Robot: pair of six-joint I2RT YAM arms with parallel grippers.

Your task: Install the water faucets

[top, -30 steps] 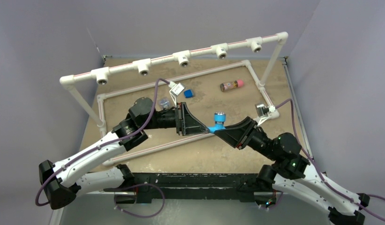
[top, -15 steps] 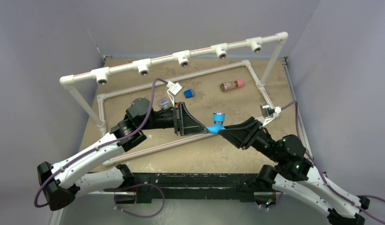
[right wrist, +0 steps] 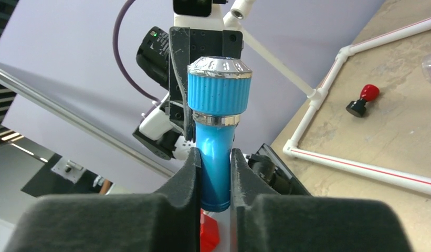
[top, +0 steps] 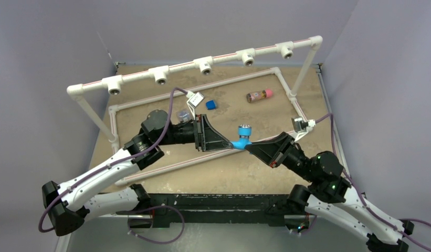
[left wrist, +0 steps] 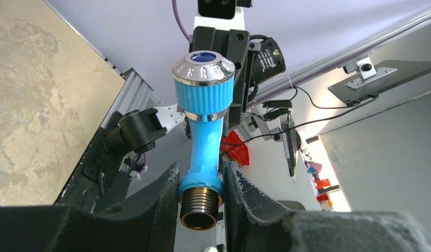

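Faucet (top: 244, 137) was off the table (top: 239, 176), held in the air between both arms near mid-table, well apart from the rail (top: 181, 67).

Left gripper (left wrist: 200, 181) was partly closed on the blue collar just above the brass thread, which was left bare. Right gripper (right wrist: 216, 170) was clamped tight on the blue stem below the knob.

Judgement: this double grip served a handover or re-grip, so that one arm would carry the faucet with its thread free to enter a socket. All sockets on the rail appeared empty, so installation was not yet begun.
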